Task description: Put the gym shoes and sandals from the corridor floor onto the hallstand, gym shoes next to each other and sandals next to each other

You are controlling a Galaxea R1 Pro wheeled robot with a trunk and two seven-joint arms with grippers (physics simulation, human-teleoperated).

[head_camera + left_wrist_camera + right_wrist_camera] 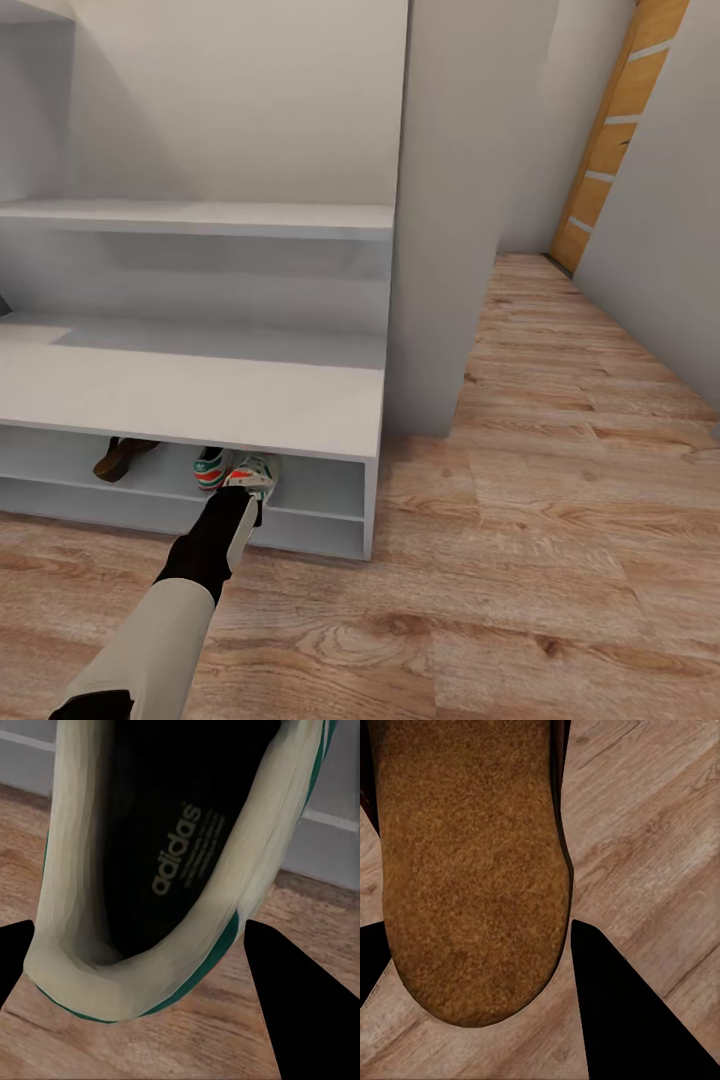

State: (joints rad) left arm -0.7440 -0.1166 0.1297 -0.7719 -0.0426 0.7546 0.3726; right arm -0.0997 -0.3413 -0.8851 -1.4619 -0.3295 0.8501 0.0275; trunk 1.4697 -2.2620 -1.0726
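Gym shoe (180, 870) clamped in left tool (245, 500), at mouth of hallstand (200, 400) low shelf, just right of its mate (211, 467); sandal (120, 458) already shelved further left. Right tool (480, 967) grips second sandal (472, 870) above corridor floor (660, 832).

Risks, judged:
- shoe released short of shelf lip, tipping to floor
- nudging mate
- sandals ending apart
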